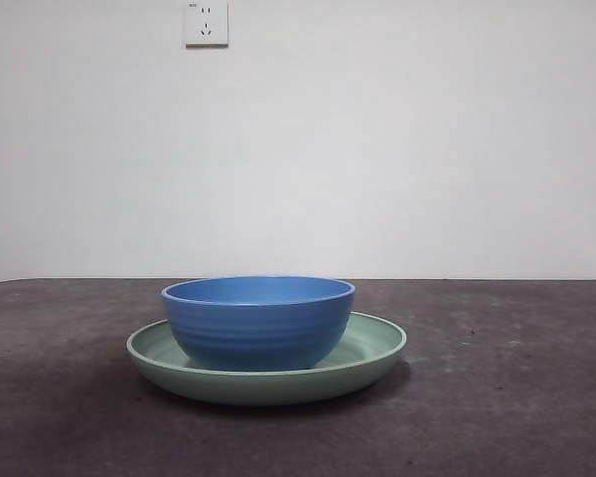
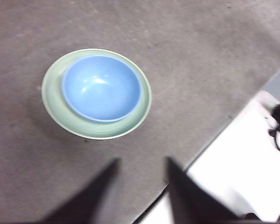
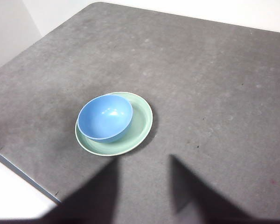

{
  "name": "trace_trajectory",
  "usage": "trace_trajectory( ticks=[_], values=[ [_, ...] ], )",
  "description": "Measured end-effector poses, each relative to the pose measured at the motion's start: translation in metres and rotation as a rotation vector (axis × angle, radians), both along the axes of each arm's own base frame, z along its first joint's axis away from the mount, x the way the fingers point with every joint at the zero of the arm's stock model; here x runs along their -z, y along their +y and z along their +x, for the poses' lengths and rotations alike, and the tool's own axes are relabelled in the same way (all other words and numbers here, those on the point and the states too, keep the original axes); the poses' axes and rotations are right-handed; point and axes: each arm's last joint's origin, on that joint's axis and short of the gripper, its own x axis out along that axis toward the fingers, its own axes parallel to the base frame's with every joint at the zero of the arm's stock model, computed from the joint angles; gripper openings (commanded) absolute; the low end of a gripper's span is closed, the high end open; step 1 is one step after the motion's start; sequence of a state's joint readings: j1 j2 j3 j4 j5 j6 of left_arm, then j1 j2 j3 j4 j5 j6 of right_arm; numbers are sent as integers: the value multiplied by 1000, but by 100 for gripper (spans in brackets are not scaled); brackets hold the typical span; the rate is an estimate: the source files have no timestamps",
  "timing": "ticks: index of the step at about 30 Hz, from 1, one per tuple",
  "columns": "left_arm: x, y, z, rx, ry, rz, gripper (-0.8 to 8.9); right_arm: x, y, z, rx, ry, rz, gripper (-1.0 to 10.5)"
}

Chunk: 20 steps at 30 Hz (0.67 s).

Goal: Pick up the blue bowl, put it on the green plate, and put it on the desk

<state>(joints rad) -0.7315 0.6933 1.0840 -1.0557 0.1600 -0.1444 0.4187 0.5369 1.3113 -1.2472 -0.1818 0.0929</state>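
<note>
The blue bowl (image 1: 258, 320) (image 2: 101, 87) (image 3: 105, 117) sits upright inside the green plate (image 1: 372, 348) (image 2: 53, 100) (image 3: 140, 123), which rests flat on the desk (image 1: 517, 397) (image 2: 200, 70) (image 3: 200, 84). The bowl lies off-centre in the plate. My left gripper (image 2: 142, 170) hangs high above the desk, back from the plate, its jaws open and empty. Raised well clear of the plate too, my right gripper (image 3: 144, 170) stands open with nothing in it. Neither arm shows in the front view.
A white wall with a socket (image 1: 207, 22) stands behind the desk. In the left wrist view the desk's edge (image 2: 233, 123) runs close by, with white floor and a black cable beyond. Another desk edge (image 3: 23, 175) shows in the right wrist view.
</note>
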Motion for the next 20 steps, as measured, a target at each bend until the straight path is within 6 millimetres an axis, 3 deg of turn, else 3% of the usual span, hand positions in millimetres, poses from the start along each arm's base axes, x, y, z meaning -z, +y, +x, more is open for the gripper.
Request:
trace_trajectory(
  ticks=[20],
  values=[
    [0, 0, 0, -6, -3, 4, 20, -1, 0, 0, 0, -8, 4, 40]
  ],
)
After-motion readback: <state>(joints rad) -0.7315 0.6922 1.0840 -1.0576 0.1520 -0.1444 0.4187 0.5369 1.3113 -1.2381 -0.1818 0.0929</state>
